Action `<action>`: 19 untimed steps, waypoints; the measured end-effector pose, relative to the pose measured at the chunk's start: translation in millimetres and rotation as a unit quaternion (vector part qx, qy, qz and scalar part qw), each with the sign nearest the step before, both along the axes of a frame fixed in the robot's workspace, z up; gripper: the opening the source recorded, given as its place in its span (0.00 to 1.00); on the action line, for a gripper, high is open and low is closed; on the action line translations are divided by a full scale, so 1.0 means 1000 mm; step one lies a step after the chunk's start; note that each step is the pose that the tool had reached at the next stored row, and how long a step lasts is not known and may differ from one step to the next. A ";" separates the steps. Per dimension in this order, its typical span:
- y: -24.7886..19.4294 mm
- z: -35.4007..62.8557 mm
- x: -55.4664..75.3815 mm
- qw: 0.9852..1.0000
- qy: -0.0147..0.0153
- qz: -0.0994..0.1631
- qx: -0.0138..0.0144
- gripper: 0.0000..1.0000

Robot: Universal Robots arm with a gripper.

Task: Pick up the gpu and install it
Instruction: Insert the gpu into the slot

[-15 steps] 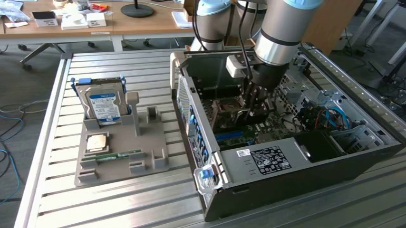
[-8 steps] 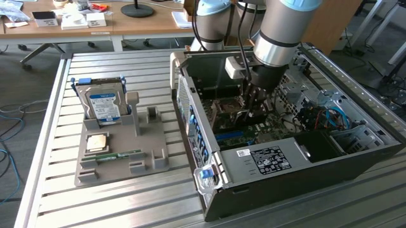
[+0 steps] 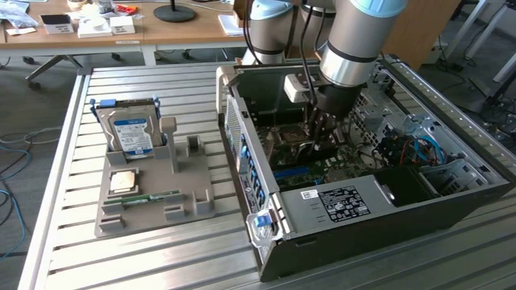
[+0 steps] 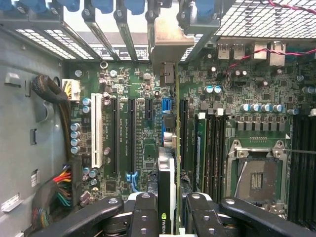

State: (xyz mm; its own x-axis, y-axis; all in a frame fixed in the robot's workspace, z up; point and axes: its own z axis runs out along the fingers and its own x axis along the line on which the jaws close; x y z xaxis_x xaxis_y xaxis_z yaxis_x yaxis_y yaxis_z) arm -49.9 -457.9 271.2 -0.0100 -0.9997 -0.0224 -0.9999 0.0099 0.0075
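**Colour Reference: Chassis Interior and Table**

The gpu (image 4: 166,190) presents a black edge bearing a green logo mark. Its end bracket (image 4: 168,47) is plain silver. The end effector (image 4: 173,205) is glossy black.

The motherboard (image 4: 143,148) is dark green. It carries black expansion slots (image 4: 114,140), one white slot (image 4: 97,136) and a blue connector (image 4: 166,104). The wire bundle (image 4: 61,183) is orange, red, yellow and black.

The case (image 3: 387,235) is black, with blue latches (image 3: 262,220) and a white label (image 3: 339,202). The table (image 3: 161,260) is silver-grey, striped by parallel slats. The holder (image 3: 153,211) is flat grey. The hard drive (image 3: 133,136) label is blue and white. The RAM stick (image 3: 151,197) is green.
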 end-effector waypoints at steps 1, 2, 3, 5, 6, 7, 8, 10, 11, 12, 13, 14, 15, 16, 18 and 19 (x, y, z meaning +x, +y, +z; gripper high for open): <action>0.0000 -0.0006 0.000 1.000 0.000 0.000 0.000 0.27; 0.0001 -0.0012 -0.001 1.000 -0.001 0.000 0.000 0.27; 0.0000 -0.0016 -0.001 1.000 -0.001 0.000 0.000 0.27; 0.0000 -0.0021 -0.002 1.000 -0.001 0.001 0.000 0.27; 0.0000 -0.0021 -0.002 1.000 -0.001 0.001 0.000 0.27; 0.0000 -0.0022 -0.002 1.000 -0.001 0.001 0.000 0.27; 0.0000 -0.0024 -0.003 1.000 -0.001 0.001 0.000 0.27; 0.0000 -0.0028 -0.004 1.000 -0.002 0.001 0.000 0.27; 0.0000 -0.0029 -0.005 1.000 -0.002 0.001 0.000 0.27; 0.0000 -0.0030 -0.005 1.000 -0.002 0.001 0.000 0.27; 0.0000 -0.0032 -0.005 1.000 -0.002 0.001 0.000 0.27; 0.0000 -0.0033 -0.005 1.000 -0.002 0.001 0.000 0.27; 0.0000 -0.0034 -0.005 1.000 -0.002 0.001 0.000 0.27; 0.0000 -0.0034 -0.005 1.000 -0.002 0.001 0.000 0.27; 0.0001 -0.0034 -0.005 1.000 -0.002 0.001 0.000 0.27; 0.0001 -0.0034 -0.005 1.000 -0.002 0.001 0.000 0.27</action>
State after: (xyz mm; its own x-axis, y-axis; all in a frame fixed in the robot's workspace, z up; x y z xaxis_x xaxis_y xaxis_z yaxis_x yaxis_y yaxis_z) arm -55.2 -457.9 267.7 -0.0087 -0.9997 -0.0232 -1.0000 0.0086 0.0044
